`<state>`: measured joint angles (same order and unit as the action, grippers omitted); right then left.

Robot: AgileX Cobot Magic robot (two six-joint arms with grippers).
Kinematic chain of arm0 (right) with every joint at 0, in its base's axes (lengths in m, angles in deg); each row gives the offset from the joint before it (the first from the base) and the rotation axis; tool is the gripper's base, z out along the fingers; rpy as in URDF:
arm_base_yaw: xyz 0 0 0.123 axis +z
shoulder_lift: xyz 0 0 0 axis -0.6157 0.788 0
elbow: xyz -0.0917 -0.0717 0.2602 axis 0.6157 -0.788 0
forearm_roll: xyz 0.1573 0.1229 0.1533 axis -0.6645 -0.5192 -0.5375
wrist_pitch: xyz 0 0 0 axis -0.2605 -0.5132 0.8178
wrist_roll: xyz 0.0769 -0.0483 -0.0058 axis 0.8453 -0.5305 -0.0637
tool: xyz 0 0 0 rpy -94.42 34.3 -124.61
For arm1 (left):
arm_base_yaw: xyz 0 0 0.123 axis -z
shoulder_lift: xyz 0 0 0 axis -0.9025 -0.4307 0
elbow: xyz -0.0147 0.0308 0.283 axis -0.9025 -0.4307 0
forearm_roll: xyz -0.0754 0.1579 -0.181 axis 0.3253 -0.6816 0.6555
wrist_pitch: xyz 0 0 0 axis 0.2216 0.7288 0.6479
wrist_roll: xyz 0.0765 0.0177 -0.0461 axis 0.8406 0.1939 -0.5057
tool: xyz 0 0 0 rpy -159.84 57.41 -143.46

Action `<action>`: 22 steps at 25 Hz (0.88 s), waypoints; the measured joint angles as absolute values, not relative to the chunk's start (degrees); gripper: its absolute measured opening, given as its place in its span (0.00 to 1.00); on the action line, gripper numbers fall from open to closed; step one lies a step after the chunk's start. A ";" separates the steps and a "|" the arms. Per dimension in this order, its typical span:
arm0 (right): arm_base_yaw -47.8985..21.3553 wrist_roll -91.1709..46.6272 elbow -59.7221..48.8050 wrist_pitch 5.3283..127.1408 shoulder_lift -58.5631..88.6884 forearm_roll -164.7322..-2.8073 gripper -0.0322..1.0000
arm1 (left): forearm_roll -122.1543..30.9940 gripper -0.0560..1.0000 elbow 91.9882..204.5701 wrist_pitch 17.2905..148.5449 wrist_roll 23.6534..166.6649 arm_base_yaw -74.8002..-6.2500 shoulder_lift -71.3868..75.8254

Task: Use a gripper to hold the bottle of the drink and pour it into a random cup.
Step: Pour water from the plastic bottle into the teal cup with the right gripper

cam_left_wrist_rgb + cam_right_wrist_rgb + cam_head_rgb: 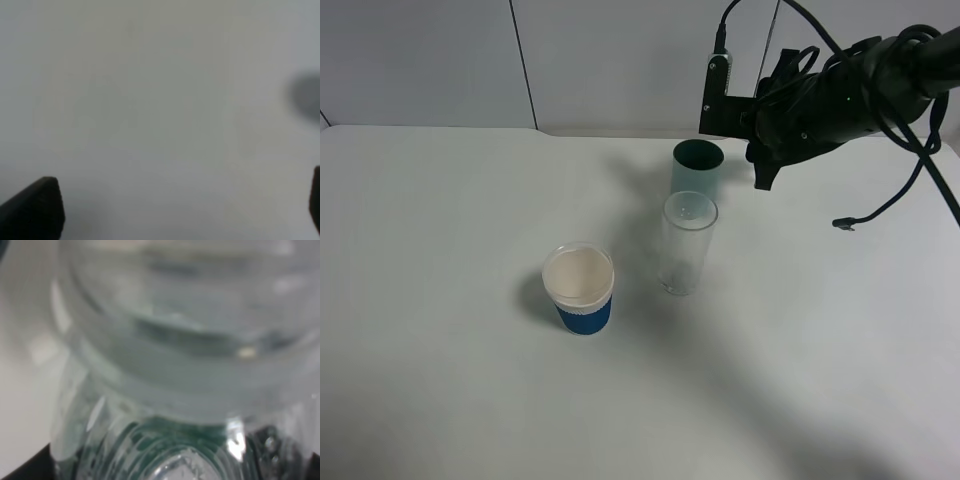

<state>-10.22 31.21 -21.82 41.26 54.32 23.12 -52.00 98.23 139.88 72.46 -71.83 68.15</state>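
Note:
The bottle of the drink (165, 365) fills the right wrist view as clear ridged plastic with a green tint low down, pressed close between dark finger parts. My right gripper (765, 165) is shut on it, hanging just right of and slightly above the teal cup (697, 166) at the back of the table. In the exterior high view the black arm hides the bottle. My left gripper (175, 210) is open over bare white table; only its two dark fingertips (35, 210) show, far apart.
A tall clear glass tumbler (687, 243) stands right in front of the teal cup. A blue-sleeved white paper cup (580, 290) sits to the front left. Loose black cables (890, 195) hang from the right arm. The white table (440, 250) meets a wall behind.

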 joint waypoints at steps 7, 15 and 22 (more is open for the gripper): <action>-9.60 26.34 -21.82 40.66 54.36 23.12 0.58 | -52.00 0.99 98.23 139.88 72.46 -71.83 68.15; -9.60 25.90 -21.82 39.15 54.54 23.12 0.58 | -52.00 0.99 98.23 139.88 72.46 -71.83 68.15; -9.60 22.06 -21.82 38.74 54.54 23.12 0.58 | -52.00 0.99 98.23 139.88 72.46 -71.83 68.15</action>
